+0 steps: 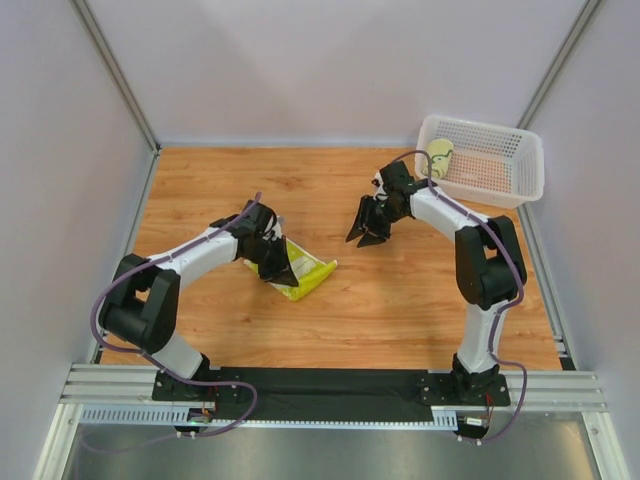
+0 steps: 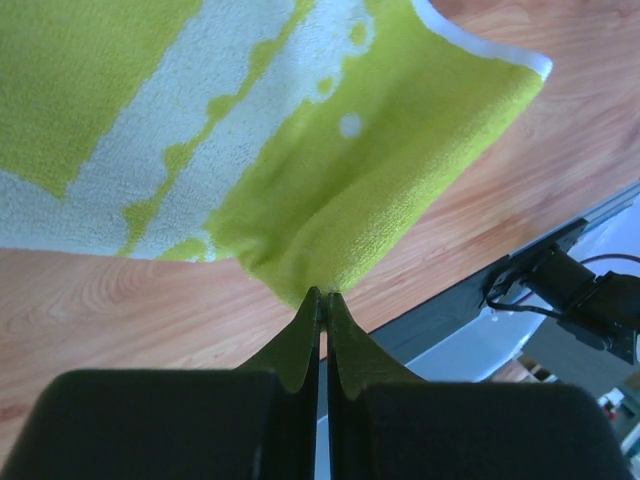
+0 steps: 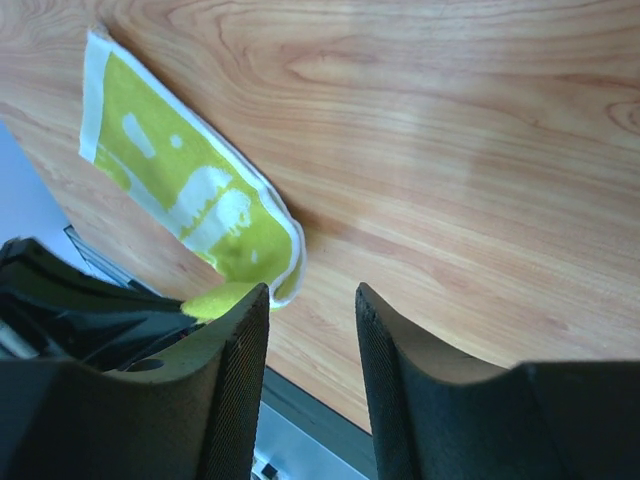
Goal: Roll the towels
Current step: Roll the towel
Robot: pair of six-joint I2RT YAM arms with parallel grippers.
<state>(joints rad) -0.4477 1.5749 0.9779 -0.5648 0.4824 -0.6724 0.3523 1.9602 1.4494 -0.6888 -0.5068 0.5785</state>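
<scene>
A yellow-green and white towel (image 1: pixel 305 270) lies partly folded on the wooden table. My left gripper (image 1: pixel 275 265) is shut on a corner of it, seen in the left wrist view where the towel (image 2: pixel 330 150) spreads beyond my pinched fingertips (image 2: pixel 322 297). My right gripper (image 1: pixel 370 232) is open and empty, hovering over bare wood right of the towel. In the right wrist view the towel (image 3: pixel 190 195) lies beyond the gripper (image 3: pixel 310 300), to its upper left. A rolled towel (image 1: pixel 439 158) sits in the white basket (image 1: pixel 525 170).
The white basket stands at the back right corner. White walls enclose the table at left, back and right. The black base rail (image 1: pixel 330 385) runs along the near edge.
</scene>
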